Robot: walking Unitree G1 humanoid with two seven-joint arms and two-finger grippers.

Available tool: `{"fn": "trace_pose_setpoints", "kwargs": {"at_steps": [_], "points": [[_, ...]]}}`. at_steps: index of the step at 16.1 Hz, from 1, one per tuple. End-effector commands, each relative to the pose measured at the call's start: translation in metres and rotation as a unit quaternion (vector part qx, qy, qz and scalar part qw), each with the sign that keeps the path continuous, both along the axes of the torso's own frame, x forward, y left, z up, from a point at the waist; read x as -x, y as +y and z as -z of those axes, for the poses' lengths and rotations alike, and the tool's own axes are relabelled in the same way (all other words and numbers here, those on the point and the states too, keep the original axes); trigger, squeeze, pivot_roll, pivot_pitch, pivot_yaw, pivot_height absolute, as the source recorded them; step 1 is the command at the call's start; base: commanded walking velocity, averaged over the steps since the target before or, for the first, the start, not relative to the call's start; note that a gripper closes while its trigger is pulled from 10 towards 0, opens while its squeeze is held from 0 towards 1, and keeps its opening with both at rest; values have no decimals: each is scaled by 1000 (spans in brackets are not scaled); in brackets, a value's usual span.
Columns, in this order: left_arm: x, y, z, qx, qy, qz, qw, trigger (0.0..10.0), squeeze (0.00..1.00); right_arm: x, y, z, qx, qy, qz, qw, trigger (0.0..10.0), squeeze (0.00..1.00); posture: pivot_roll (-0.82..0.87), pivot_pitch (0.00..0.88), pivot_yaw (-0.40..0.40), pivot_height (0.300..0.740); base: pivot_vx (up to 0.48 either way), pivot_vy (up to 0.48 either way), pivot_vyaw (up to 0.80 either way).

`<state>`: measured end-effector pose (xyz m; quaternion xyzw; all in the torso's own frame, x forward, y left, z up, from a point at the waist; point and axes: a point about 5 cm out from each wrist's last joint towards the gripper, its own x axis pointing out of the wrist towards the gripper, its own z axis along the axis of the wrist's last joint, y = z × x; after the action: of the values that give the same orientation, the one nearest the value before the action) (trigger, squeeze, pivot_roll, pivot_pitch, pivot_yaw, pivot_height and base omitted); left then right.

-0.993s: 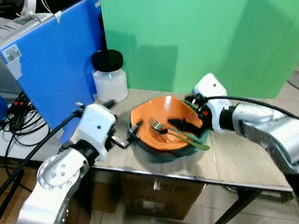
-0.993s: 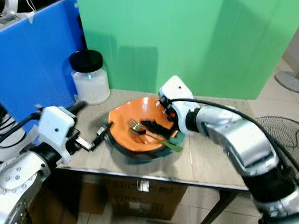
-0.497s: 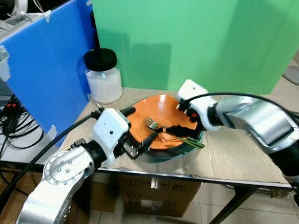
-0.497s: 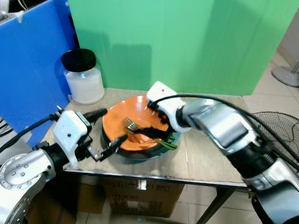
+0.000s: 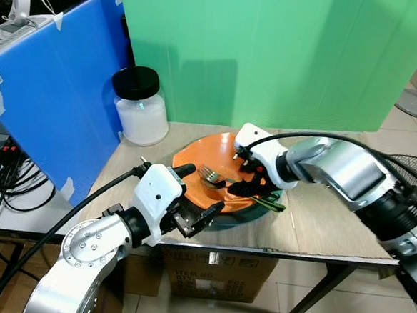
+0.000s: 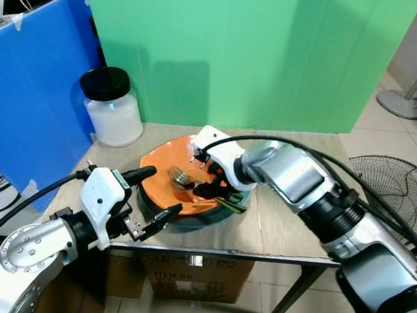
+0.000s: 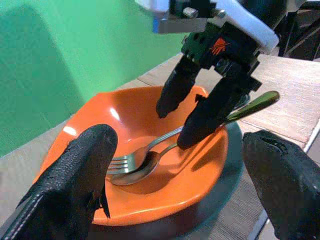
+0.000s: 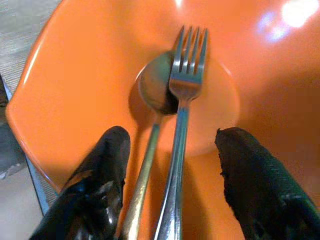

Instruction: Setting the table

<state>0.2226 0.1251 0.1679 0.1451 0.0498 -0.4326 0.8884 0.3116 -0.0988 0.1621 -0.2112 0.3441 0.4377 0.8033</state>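
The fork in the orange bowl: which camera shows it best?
The right wrist view: the fork lies close up beside a spoon, tines plain, between the open right pincer. The left wrist view shows it side-on behind the open left pincer. The eye views show it small.

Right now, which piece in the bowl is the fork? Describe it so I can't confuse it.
On the table before the green backdrop sits an orange bowl, with the right gripper open over it. Two pieces of cutlery lie inside; the fork has four tines and overlaps the round-headed spoon.
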Motion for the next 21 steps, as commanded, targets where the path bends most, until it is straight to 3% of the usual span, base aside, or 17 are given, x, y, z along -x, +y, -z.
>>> {"fn": "trace_pose_setpoints", "kwargs": {"at_steps": [1, 11, 21], "points": [[5, -3, -1, -3, 0, 14, 1000, 10000, 0, -2, -3, -1, 4, 2, 10, 1000, 0, 0, 110, 0, -57, 740, 0, 0, 0], [11, -2, 1, -6, 11, 18, 1000, 10000, 0, -2, 8, 12, 4, 23, 20, 1000, 0, 0, 135, 0, -73, 740, 0, 0, 0], [8, -3, -1, -8, 4, 23, 1000, 10000, 0, -6, 7, -4, -24, -7, 21, 999, 0, 0, 128, 0, -66, 740, 0, 0, 0]]}}
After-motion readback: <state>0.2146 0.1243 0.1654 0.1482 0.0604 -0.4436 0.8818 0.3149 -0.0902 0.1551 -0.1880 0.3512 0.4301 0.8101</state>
